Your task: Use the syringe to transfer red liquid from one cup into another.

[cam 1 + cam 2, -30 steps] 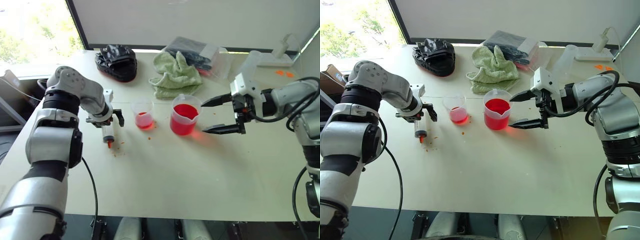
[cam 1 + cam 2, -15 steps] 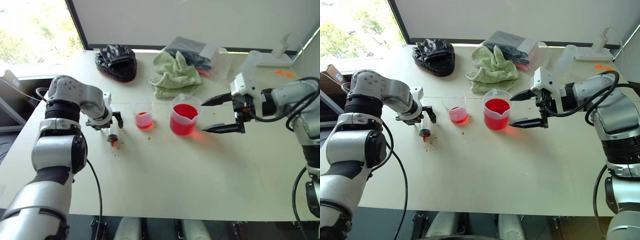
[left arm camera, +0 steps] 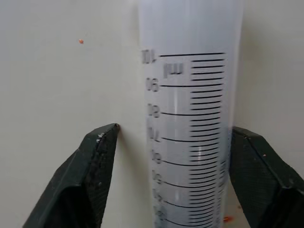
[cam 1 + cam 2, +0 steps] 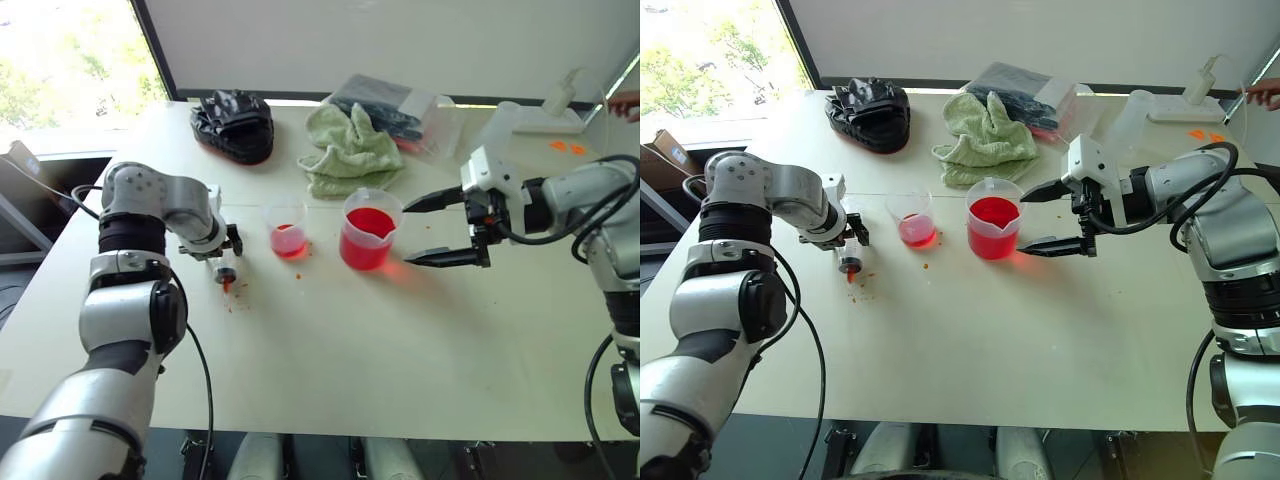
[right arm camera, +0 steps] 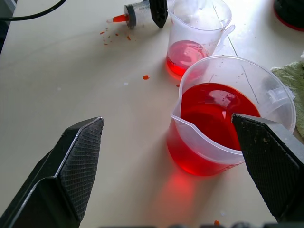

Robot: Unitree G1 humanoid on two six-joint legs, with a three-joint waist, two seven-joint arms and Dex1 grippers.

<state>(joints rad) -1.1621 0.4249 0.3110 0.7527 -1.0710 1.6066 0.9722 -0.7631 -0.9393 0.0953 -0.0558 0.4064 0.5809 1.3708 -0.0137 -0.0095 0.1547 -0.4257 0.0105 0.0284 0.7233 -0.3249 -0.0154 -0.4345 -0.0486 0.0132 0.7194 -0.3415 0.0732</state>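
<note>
On a pale table point(image 4: 330, 350) by a window, the left gripper point(image 4: 223, 253) straddles the syringe point(image 4: 224, 268), fingers not yet pinching. The right gripper point(image 4: 440, 228) gapes empty beside the beaker point(image 4: 369, 232). Drawing and transfer remain.

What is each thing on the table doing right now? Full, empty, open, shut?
Syringe: lying flat, barrel looks empty.
Beaker: upright, more than half full of red liquid.
Cup: upright, a little red liquid at the bottom.
Left end effector: open, astride the syringe.
Right end effector: open, beside the beaker.
Towel: crumpled.
</note>
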